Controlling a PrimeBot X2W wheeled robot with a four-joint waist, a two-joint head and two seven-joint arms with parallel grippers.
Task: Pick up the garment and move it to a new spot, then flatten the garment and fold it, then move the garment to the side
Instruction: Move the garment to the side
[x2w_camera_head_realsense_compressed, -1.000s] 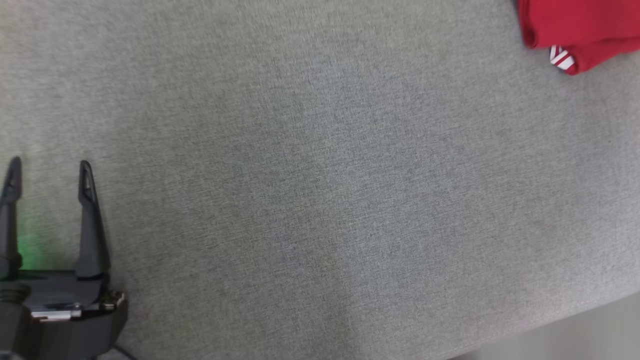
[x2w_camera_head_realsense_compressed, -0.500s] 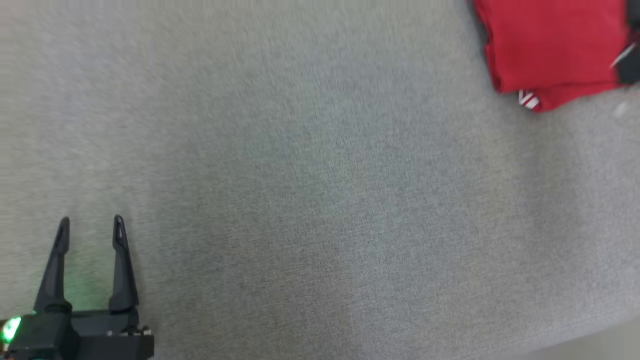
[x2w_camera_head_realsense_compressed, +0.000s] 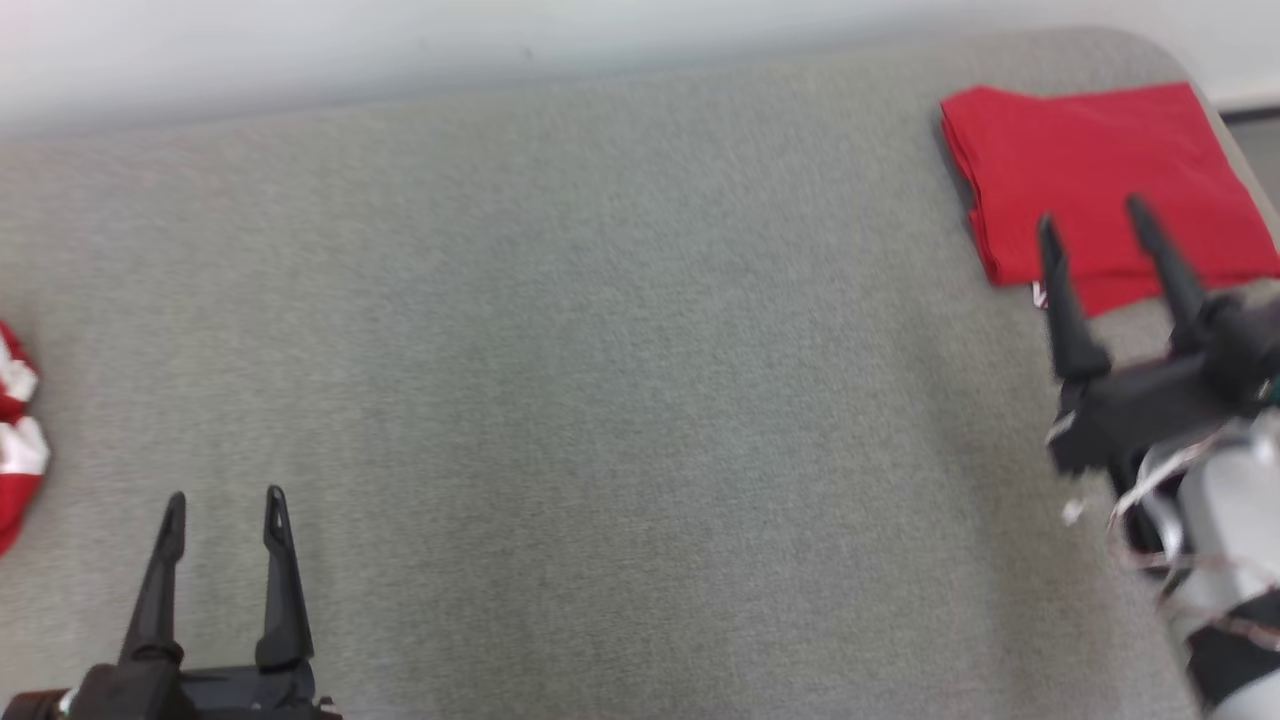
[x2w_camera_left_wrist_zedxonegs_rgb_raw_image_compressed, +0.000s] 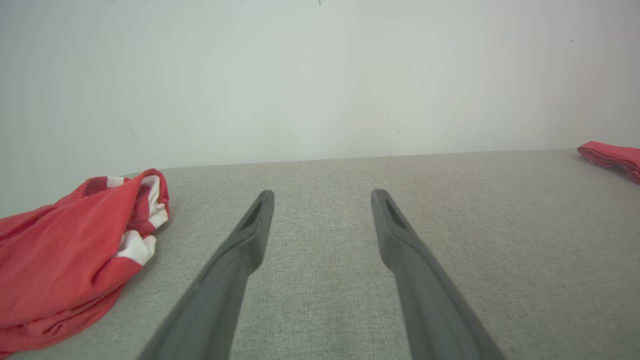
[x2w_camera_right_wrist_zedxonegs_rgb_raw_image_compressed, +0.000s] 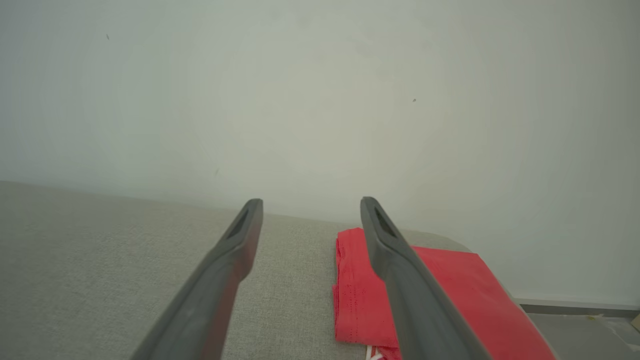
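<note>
Left jaws: spread wide, nothing between them. Both dark fingers (x2w_camera_head_realsense_compressed: 282, 600) point away from the robot, low at the lower left of the head view. In the left wrist view the fingers (x2w_camera_left_wrist_zedxonegs_rgb_raw_image_compressed: 410, 270) sit over bare grey cloth, and whether they touch it can't be told.

Right jaws: also spread wide, empty. The fingers (x2w_camera_head_realsense_compressed: 1065, 310) tilt up and left at the right edge of the head view, and their tips overlap the near edge of the folded red garment (x2w_camera_head_realsense_compressed: 1080, 160). No cloth is pinched. In the right wrist view one finger (x2w_camera_right_wrist_zedxonegs_rgb_raw_image_compressed: 395, 265) crosses in front of the garment (x2w_camera_right_wrist_zedxonegs_rgb_raw_image_compressed: 470, 285), and the other is over bare bench (x2w_camera_right_wrist_zedxonegs_rgb_raw_image_compressed: 100, 250). A silver forearm (x2w_camera_head_realsense_compressed: 1220, 520) with loose cables runs behind them (blurred).

The folded red garment lies flat as a neat rectangle at the far right corner of the bench (x2w_camera_head_realsense_compressed: 640, 350), close to the rounded edge. A bit of white trim pokes out at its near side. In the left wrist view it is a thin red strip at far right (x2w_camera_left_wrist_zedxonegs_rgb_raw_image_compressed: 612, 156).

A crumpled red-and-white garment (x2w_camera_head_realsense_compressed: 15, 430) is heaped at the bench's left edge, well apart from the folded one. It is just left of the left fingers, not touching them (x2w_camera_left_wrist_zedxonegs_rgb_raw_image_compressed: 60, 260).

A pale wall (x2w_camera_left_wrist_zedxonegs_rgb_raw_image_compressed: 320, 75) stands behind the bench.
</note>
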